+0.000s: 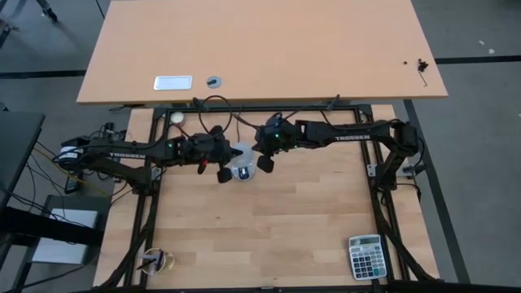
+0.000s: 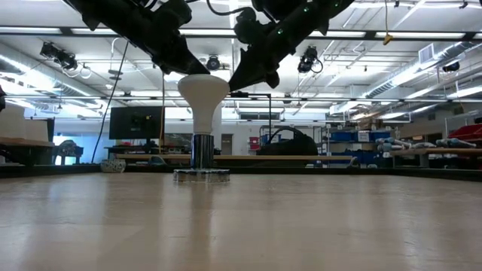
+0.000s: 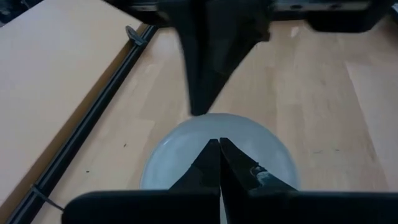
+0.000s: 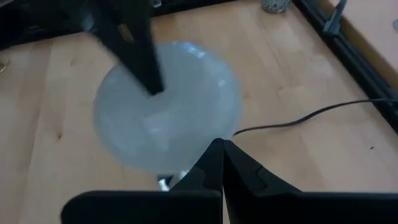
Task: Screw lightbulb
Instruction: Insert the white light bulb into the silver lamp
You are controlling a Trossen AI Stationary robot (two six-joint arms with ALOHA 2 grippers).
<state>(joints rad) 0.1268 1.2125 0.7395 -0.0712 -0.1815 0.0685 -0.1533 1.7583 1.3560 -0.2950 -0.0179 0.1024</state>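
The lightbulb [image 2: 202, 94] stands upright in the middle of the surface [image 2: 316, 226], its base in a socket [image 2: 202, 175]. The left gripper [image 3: 220, 144] and the right gripper [image 4: 222, 144] are both closed, holding nothing, touching its wide face.

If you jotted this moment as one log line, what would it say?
bulb: upright in socket | left gripper: shut, above bulb | right gripper: shut, above bulb | calculator: table corner
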